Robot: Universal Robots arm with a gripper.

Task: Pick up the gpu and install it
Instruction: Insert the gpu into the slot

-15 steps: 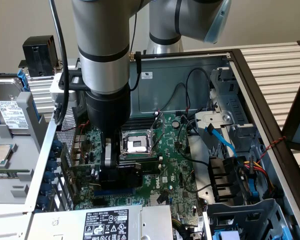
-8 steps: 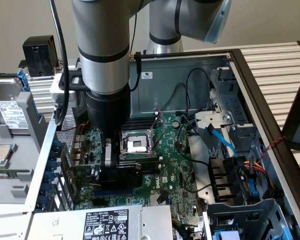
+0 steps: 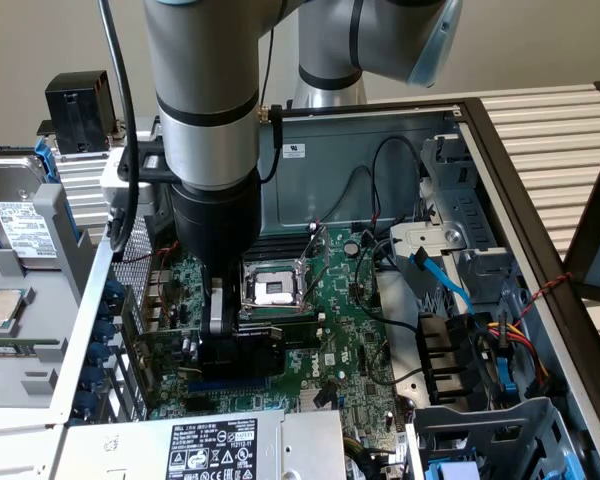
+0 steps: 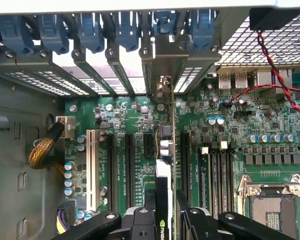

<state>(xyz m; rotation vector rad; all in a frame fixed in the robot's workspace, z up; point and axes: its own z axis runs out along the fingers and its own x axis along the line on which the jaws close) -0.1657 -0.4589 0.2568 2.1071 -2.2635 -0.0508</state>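
Pincer is pinching the gpu at seven o'clock of the socket; a slight tilt, possibly present, is risking skewed, jammed seating.

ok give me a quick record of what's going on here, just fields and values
setting: open computer case with the motherboard inside
pincer: shut on the graphics card
graphics card: held upright on its edge over the motherboard's long slots, in line with them
card's metal end: up against the slot openings in the case wall
card seated in slot: cannot tell
processor socket: bare, no cooler on it
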